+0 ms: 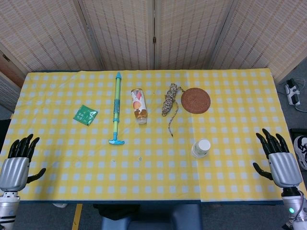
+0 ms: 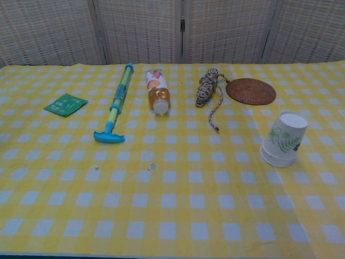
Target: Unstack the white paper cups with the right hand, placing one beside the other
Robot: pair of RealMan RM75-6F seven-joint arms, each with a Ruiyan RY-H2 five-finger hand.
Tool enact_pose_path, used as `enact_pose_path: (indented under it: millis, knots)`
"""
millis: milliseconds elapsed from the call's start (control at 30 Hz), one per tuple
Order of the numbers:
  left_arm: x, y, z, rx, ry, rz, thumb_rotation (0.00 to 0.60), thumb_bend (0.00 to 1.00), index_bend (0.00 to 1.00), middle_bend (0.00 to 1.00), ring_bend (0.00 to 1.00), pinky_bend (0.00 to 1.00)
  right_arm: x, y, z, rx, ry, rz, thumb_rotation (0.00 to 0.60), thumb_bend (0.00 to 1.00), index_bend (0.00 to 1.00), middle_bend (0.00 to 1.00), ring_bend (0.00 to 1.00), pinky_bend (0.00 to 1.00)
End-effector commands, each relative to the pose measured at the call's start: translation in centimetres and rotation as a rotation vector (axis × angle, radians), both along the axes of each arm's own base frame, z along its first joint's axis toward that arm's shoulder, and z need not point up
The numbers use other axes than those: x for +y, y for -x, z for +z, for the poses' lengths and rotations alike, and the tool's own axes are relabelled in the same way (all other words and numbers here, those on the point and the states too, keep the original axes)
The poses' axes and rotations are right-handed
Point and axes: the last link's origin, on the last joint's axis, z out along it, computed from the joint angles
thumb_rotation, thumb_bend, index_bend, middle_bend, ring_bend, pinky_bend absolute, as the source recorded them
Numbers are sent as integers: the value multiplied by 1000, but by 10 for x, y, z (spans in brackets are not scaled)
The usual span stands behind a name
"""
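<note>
The stacked white paper cups, printed with green leaves, stand upside down on the yellow checked tablecloth, right of centre. My right hand hovers at the table's right front edge, well to the right of the cups, fingers spread and holding nothing. At the left front edge my left hand is likewise spread and empty. The chest view shows neither hand.
Behind the cups lie a round woven coaster and a coil of rope. A juice bottle, a green-blue water pump toy and a green packet lie further left.
</note>
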Motion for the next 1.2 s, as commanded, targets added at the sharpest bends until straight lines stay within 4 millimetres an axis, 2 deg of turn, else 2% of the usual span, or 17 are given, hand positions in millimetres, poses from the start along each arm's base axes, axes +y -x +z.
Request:
enact_pose_path:
  millis: [33,400,833,1033,1200]
  knots:
    - [0,0,0,1,2,0,600,239,0,29,0,0,0,0,0,-1,2,4,600,295,0,0,112,22]
    - [0,0,-2,4,2,4,600,240,0,29,0,0,-12,-10,-13,-1,-82,49,600,295,0,4,113,45]
    - [-1,2,0,0,-3,25,600,239,0,30,0,0,-53,-49,-40,43,-285,101,600,296,55,26,110,47]
    - [0,2,0,1,3,26,600,239,0,29,0,0,-72,-63,-49,52,-367,101,600,364,120,32,108,52]
    - [0,2,1,-4,-4,30,600,239,0,30,0,0,-89,-71,-59,62,-412,98,600,377,145,46,108,57]
